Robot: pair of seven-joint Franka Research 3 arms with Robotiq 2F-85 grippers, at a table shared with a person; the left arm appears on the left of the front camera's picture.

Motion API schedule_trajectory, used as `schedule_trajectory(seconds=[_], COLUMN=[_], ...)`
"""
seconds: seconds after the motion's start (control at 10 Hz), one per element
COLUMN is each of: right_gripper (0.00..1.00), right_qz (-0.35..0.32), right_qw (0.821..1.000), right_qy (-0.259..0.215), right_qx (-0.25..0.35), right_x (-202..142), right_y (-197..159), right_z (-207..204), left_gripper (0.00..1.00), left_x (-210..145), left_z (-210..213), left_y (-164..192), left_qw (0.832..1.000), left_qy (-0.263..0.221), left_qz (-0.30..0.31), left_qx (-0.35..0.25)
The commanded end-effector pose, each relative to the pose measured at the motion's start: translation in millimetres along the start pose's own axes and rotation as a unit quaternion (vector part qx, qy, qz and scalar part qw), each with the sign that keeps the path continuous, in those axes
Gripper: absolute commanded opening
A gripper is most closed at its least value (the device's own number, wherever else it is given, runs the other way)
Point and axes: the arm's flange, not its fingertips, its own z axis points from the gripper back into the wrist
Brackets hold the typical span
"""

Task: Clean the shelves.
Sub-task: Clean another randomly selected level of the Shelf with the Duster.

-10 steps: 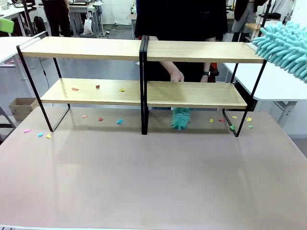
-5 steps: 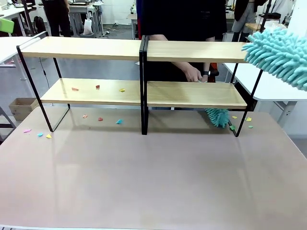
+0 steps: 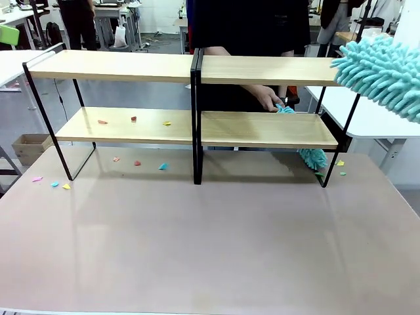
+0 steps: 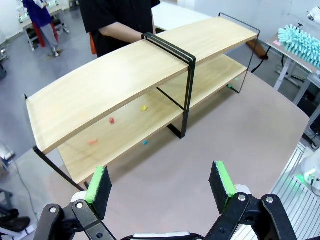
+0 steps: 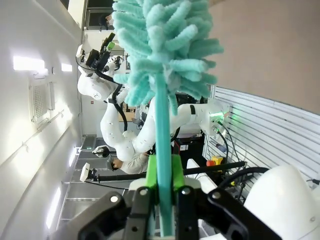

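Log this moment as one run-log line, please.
right gripper: shut on teal duster; left gripper: open; person's hand: second duster; shelves: scraps lower left

Front, left wrist: shared shelves [image 3: 131, 66]

There's the big teal duster [image 3: 384, 69], running off the right edge, its handle cut away. The person's small duster [image 3: 314, 157] passes behind the lower board of the shelves [image 3: 262, 130], middle hidden. Coloured scraps [image 3: 133, 119] on that board are too small to tell what they are.
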Motion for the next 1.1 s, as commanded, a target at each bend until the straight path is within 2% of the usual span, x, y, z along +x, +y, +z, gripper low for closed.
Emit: schedule_trajectory(seconds=[0.0, 0.1, 0.3, 0.4, 0.5, 0.6, 0.7, 0.8, 0.9, 1.0], right_gripper=[0.12, 0.12, 0.12, 0.12, 0.12, 0.12, 0.12, 0.12, 0.12, 0.12], right_qz=[0.052, 0.084, 0.086, 0.070, 0.058, 0.072, 0.057, 0.051, 0.008, 0.022], right_qw=[0.996, 0.983, 0.960, 0.940, 0.929, 0.937, 0.942, 0.933, 0.951, 0.937], right_qy=[0.071, 0.164, 0.267, 0.334, 0.359, 0.332, 0.330, 0.352, 0.286, 0.303], right_qx=[-0.003, 0.019, -0.011, -0.018, -0.067, -0.079, -0.035, -0.060, -0.121, -0.174], right_x=[6, 17, 32, 35, 37, 40, 30, 34, 20, 23], right_y=[6, 6, 6, 1, -9, -6, 7, 2, 3, 1], right_z=[-22, -50, -115, -150, -178, -175, -160, -181, -170, -201], left_gripper=[1.00, 1.00, 1.00, 1.00, 1.00, 1.00, 1.00, 1.00, 1.00, 1.00], left_x=[-1, -1, -1, -1, -1, -1, -1, -1, -1, -1], left_z=[0, 0, 0, 0, 0, 0, 0, 0, 0, 0], left_y=[1, 1, 1, 1, 1, 1, 1, 1, 1, 1], left_qw=[1.000, 1.000, 1.000, 1.000, 1.000, 1.000, 1.000, 1.000, 1.000, 1.000], left_qy=[-0.004, -0.004, -0.004, -0.004, -0.004, -0.004, -0.004, -0.004, -0.004, -0.004], left_qz=[0.000, 0.000, 0.000, 0.000, 0.000, 0.000, 0.000, 0.000, 0.000, 0.000], left_qx=[-0.004, -0.004, -0.004, -0.004, -0.004, -0.004, -0.004, -0.004, -0.004, -0.004])
